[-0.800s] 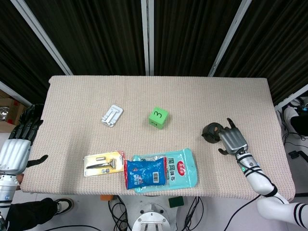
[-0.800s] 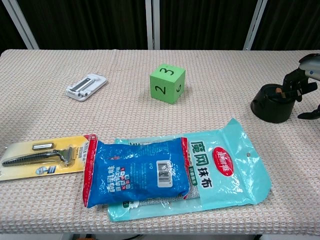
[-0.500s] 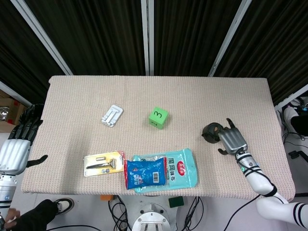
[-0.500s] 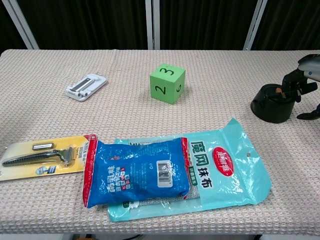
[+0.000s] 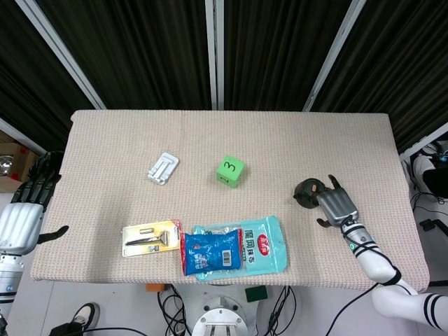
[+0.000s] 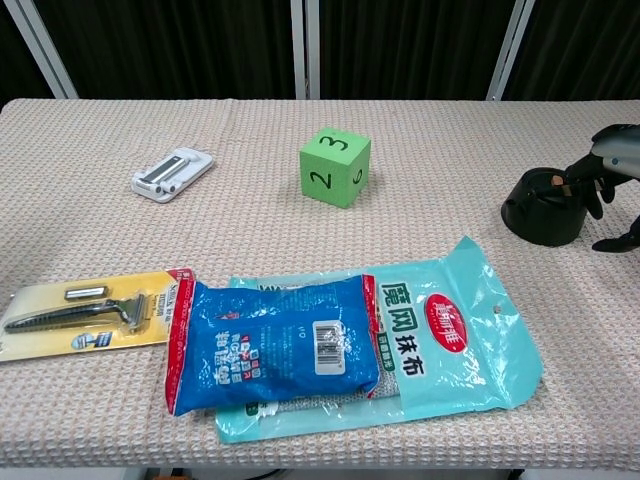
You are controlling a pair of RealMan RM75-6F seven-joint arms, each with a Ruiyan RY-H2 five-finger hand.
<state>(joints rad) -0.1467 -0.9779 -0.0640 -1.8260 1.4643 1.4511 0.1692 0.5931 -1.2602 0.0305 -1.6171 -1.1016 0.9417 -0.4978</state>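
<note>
My right hand lies on the table at the right, just beside a small black cup. Its fingers reach to the cup's right rim while the thumb is spread away toward the front; nothing is gripped. My left hand hangs off the table's left edge with fingers extended and apart, holding nothing; only the head view shows it. It is nearest to a yellow razor pack.
A green numbered cube stands mid-table. A white plastic piece lies to its left. A blue packet overlaps a teal cloth pack at the front edge of the beige table.
My right hand has sunk slightly, its fingers still at the cup's right rim. The left hand and other objects are unmoved.
</note>
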